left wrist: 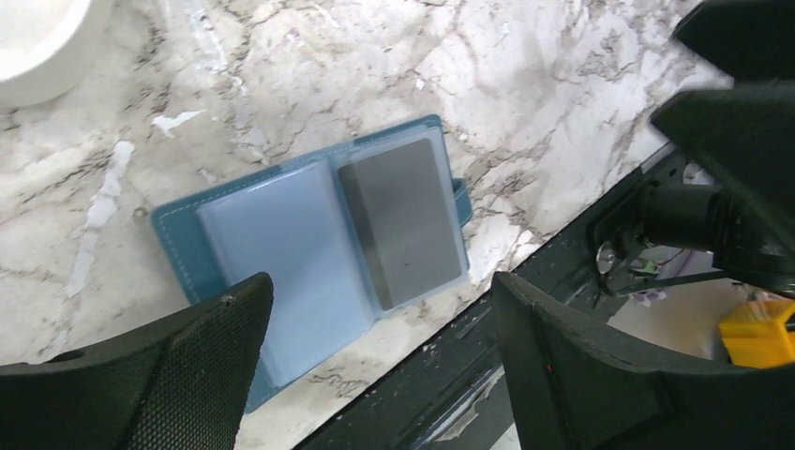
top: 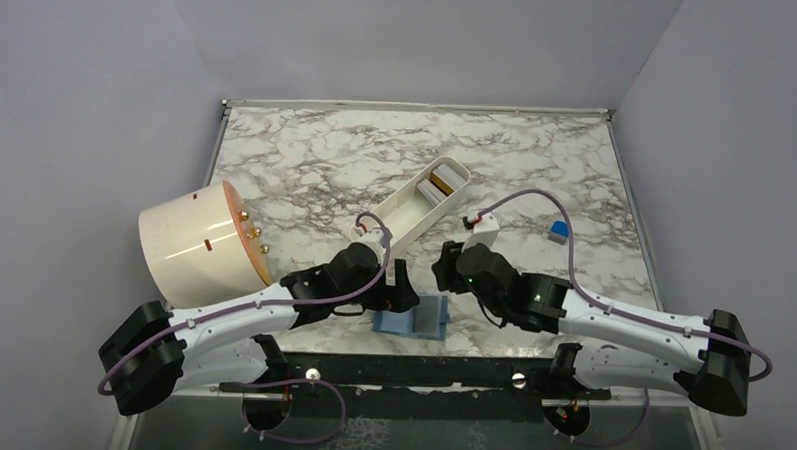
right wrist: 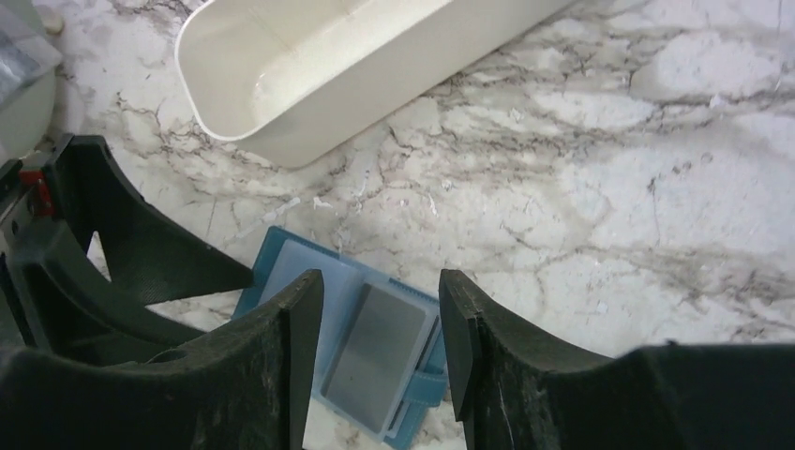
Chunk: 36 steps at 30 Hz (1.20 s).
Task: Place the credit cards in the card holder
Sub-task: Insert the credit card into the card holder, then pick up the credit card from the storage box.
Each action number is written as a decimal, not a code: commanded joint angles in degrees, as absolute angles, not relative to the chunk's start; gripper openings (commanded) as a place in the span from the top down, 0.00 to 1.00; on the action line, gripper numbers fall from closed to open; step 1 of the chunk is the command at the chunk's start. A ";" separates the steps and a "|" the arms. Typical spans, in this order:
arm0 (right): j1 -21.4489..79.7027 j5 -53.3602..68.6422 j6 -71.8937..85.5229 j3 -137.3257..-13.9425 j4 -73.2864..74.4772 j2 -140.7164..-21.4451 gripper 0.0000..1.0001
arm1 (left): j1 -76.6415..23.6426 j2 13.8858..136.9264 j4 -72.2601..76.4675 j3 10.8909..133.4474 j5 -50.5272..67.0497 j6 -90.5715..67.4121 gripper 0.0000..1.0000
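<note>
From above, I am hovering my left gripper (top: 404, 290) and right gripper (top: 443, 267) close together over the near edge of the marble table (top: 307, 152). The card holder (top: 416, 316) is lying open just below them. Farther back, a long white tray (top: 405, 210) is keeping more credit cards (top: 439, 181) standing at its far end. A white drum (top: 189, 243) is lying on its side at the left, and a small blue cube (top: 559, 231) is sitting well to the right.

Through my left wrist camera, my left gripper (left wrist: 380, 281) is standing with its jaws spread wide and grasping nothing. Below them the card holder (left wrist: 272, 244) is lying flat and open, so its clear pockets are facing up. A grey card (left wrist: 403, 220) is sitting in the right-hand pocket, beside the snap tab.

Through my right wrist camera, my right gripper (right wrist: 382, 281) is also hanging released and empty above the card holder (right wrist: 281, 267). The grey card (right wrist: 375, 352) is showing between my fingers (right wrist: 281, 375), and the tray (right wrist: 281, 103) is waiting just beyond. I am judging that one card is home and the tray's cards come next.
</note>
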State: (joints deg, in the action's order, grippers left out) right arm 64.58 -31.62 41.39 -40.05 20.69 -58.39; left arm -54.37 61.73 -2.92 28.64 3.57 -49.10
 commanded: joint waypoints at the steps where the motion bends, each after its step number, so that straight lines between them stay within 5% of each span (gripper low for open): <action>1: 62.72 -35.33 31.68 -46.30 16.17 -63.56 0.50 | -54.10 58.43 -8.99 27.64 -0.21 -47.72 0.07; 3: 60.86 -34.55 28.59 -49.16 15.04 -66.38 0.50 | -54.09 56.53 -10.02 26.96 -0.57 -47.72 0.01; 17: 49.13 -29.85 10.58 -69.55 12.73 -89.36 0.44 | -54.06 46.35 -19.81 28.84 -2.47 -40.69 0.01; 36: 45.14 -34.08 -2.56 -88.42 15.55 -116.37 0.45 | -54.29 34.15 -21.28 26.88 -12.33 -42.28 0.01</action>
